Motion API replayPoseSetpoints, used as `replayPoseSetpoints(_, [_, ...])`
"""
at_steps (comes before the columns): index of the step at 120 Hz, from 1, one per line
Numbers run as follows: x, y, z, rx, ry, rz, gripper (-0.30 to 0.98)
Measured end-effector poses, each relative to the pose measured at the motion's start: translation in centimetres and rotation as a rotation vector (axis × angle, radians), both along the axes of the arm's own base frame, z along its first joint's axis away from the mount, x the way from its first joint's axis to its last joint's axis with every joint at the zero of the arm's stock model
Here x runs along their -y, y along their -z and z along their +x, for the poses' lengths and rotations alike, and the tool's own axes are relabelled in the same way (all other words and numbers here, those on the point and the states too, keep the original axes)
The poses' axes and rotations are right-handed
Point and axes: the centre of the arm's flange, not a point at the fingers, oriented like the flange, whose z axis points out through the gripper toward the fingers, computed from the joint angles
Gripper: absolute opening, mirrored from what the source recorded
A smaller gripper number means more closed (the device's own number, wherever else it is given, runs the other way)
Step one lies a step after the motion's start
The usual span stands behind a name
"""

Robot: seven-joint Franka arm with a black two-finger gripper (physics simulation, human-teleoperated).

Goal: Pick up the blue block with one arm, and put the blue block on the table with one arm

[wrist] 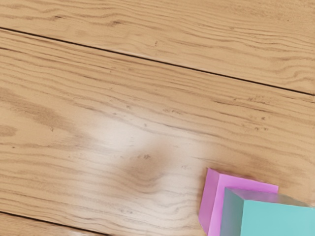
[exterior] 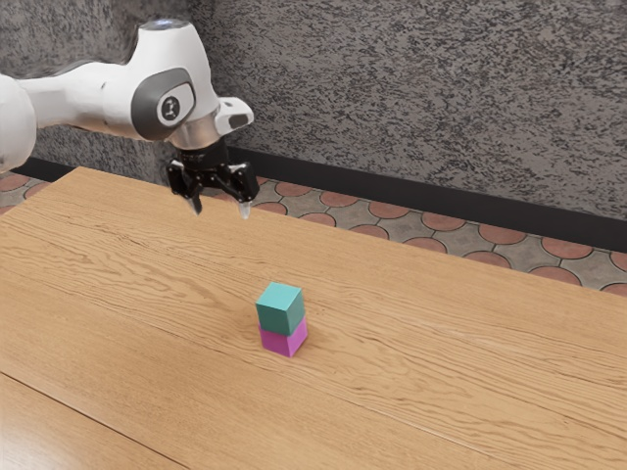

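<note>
At the upper left of the exterior view, the white arm [exterior: 88, 98] ends in the black tool [exterior: 220, 209], its two fingers spread wide apart with nothing between them, above the wooden table [exterior: 470, 362]. Near the centre, slightly lower, the blue block [exterior: 280, 311], teal in tone, sits on top of the magenta block [exterior: 283, 341], which rests on the table.

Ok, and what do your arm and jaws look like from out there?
My arm is glossy white with rounded, bulging segments. A dark grey rounded panel carries a round emblem, light-rimmed with a small pale mark inside. Below comes a metallic grey collar, with a white knob with a dark inset jutting beside it. The jaws are glossy black with pale tips.
</note>
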Motion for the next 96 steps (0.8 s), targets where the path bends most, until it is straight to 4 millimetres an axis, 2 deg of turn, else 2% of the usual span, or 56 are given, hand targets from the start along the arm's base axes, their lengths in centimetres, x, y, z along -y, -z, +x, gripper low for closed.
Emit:
replayPoseSetpoints(17, [0.9, 4.0, 1.5, 0.032, -0.032, -0.039, 0.69])
replayPoseSetpoints(26, [1.6, 4.9, 2.0, 0.048, -0.039, -0.057, 0.69])
replayPoseSetpoints(34, [2.6, 5.6, 2.0, 0.053, -0.032, -0.066, 0.69])
replayPoseSetpoints(46, [4.3, 8.4, 1.0, 0.041, 0.007, -0.069, 0.69])
replayPoseSetpoints(57, [5.3, 9.2, -0.1, 0.055, 0.034, -0.075, 0.69])
replayPoseSetpoints(74, [5.4, 9.5, -2.7, 0.082, 0.043, -0.086, 0.69])
replayPoseSetpoints(96, [6.9, 11.1, -2.9, 0.089, 0.068, -0.087, 0.69])
